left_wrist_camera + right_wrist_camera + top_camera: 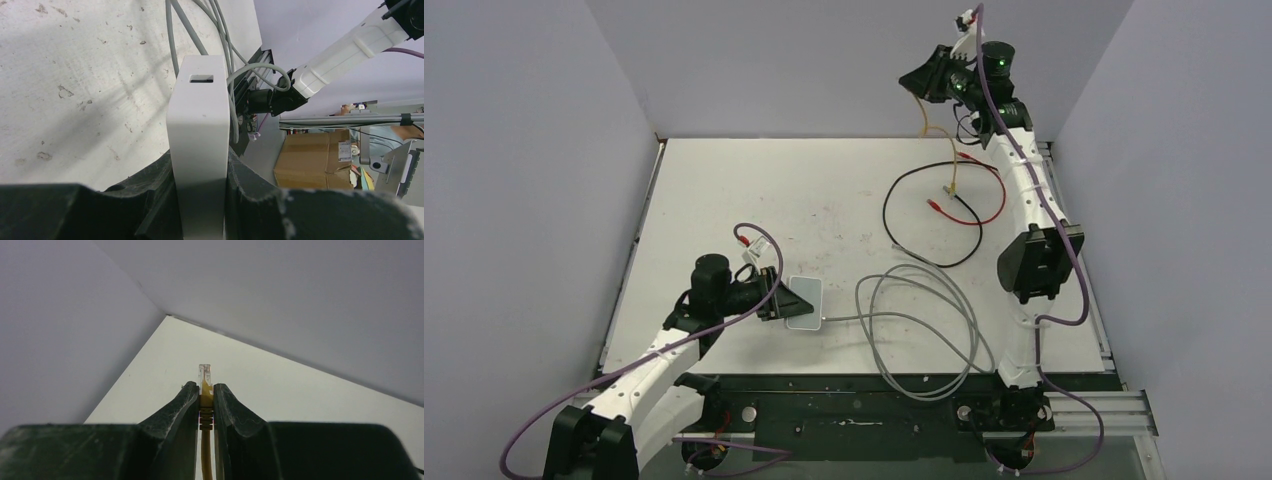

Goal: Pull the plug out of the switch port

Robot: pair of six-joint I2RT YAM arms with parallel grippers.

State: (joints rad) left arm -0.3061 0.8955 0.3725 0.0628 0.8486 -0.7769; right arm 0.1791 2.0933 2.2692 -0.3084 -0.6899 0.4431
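Observation:
The switch (pixel 808 299), a flat pale box, is held up above the table's near middle, and my left gripper (pixel 776 295) is shut on its left end. In the left wrist view the switch (pixel 197 115) stands edge-on between the black fingers (pixel 150 190), my left gripper (pixel 200 156) clamping its flat faces; one dark socket (pixel 201 78) on its narrow edge is empty. A grey cable (pixel 849 317) still meets the switch. My right gripper (pixel 918 84) is raised high at the back, far from the switch. There my right gripper (pixel 204 388) is shut on a clear plug (pixel 204 373) with a yellow cable (pixel 951 150).
Grey cable loops (pixel 929 330) lie right of the switch. A black and red lead pair (pixel 944 205) curls on the far right of the table (pixel 754 190). Grey walls close in three sides. A cardboard box (pixel 310 157) sits beyond the table's edge.

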